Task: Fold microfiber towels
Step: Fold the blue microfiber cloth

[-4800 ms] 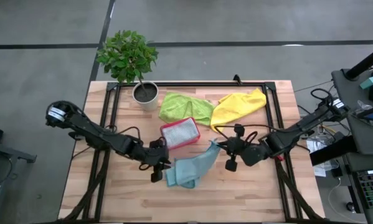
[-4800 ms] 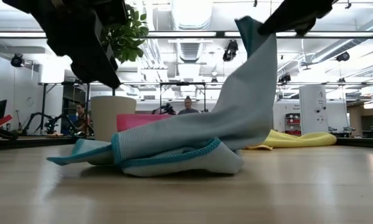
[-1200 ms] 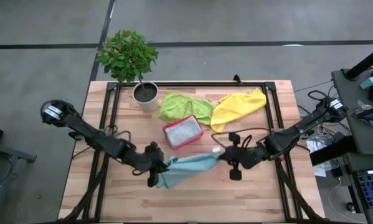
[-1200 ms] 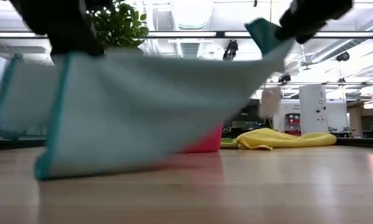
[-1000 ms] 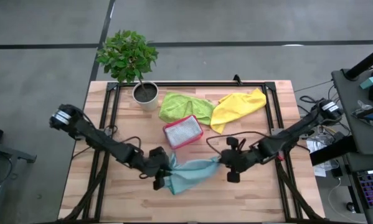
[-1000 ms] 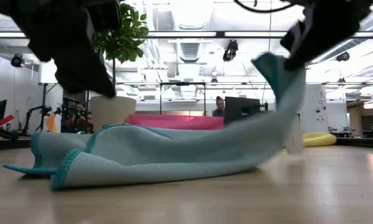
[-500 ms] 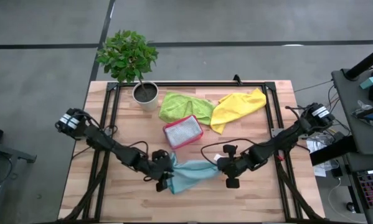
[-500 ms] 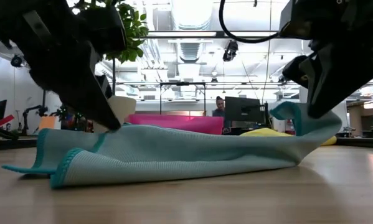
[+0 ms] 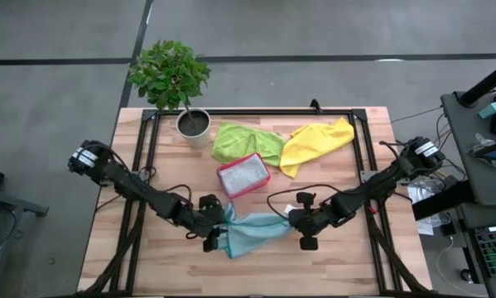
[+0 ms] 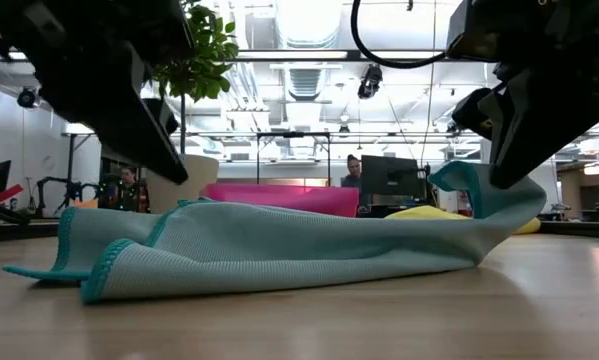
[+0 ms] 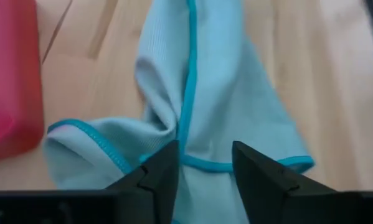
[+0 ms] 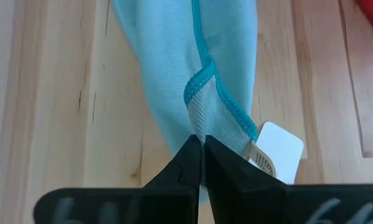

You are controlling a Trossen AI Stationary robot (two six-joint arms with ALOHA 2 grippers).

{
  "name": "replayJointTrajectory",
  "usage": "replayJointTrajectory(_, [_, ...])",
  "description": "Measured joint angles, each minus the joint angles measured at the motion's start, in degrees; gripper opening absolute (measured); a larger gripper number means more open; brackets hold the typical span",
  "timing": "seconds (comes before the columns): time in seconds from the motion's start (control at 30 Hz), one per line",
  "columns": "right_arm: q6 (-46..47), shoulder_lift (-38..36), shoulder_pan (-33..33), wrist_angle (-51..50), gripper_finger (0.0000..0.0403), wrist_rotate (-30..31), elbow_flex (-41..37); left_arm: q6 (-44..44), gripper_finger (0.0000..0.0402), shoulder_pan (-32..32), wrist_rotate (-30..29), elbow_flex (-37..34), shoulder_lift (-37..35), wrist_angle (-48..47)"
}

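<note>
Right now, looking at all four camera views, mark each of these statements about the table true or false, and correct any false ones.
1. The right gripper is shut on the teal towel. True.
2. The left gripper has its fingers spread. True.
3. The pink tray sits on top of the yellow towel. False: it rests on the bare table, apart from that towel.
4. The lime green towel lies beside the plant pot. True.
5. The teal towel is neatly folded into a square. False: it lies rumpled and stretched out between the grippers.

High cam straight down; low cam table-level, close; wrist cams close. All share teal towel (image 9: pixel 256 233).
</note>
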Motion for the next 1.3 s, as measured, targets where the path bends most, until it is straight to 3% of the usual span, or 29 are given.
replayJointTrajectory(0.23, [0.0,0.0,0.0,0.2,0.0009,0.0,0.0,-1.4,0.0197,0.1,-1.6,0.0,4.4,1.3])
replayJointTrajectory(0.4, [-0.1,0.0,0.0,0.2,0.0009,0.0,0.0,-1.5,0.0198,0.1,-1.5,0.0,5.5,4.8])
replayJointTrajectory(0.57, [-0.1,0.0,0.0,0.2,0.0009,0.0,0.0,-1.6,0.0152,0.0,-0.6,0.0,5.6,6.0])
replayJointTrajectory(0.8, [1.1,0.0,0.0,0.2,0.0009,0.0,0.1,-1.6,0.0017,-0.4,1.0,0.1,5.4,6.1])
replayJointTrajectory(0.97, [1.1,-0.7,0.0,-0.2,0.0009,0.0,1.4,0.4,0.0003,-1.4,1.3,3.1,4.7,4.8])
replayJointTrajectory(1.3, [2.2,-6.3,0.1,-8.2,0.0009,2.2,7.8,1.9,0.0001,-3.6,1.3,10.9,-2.1,-9.7])
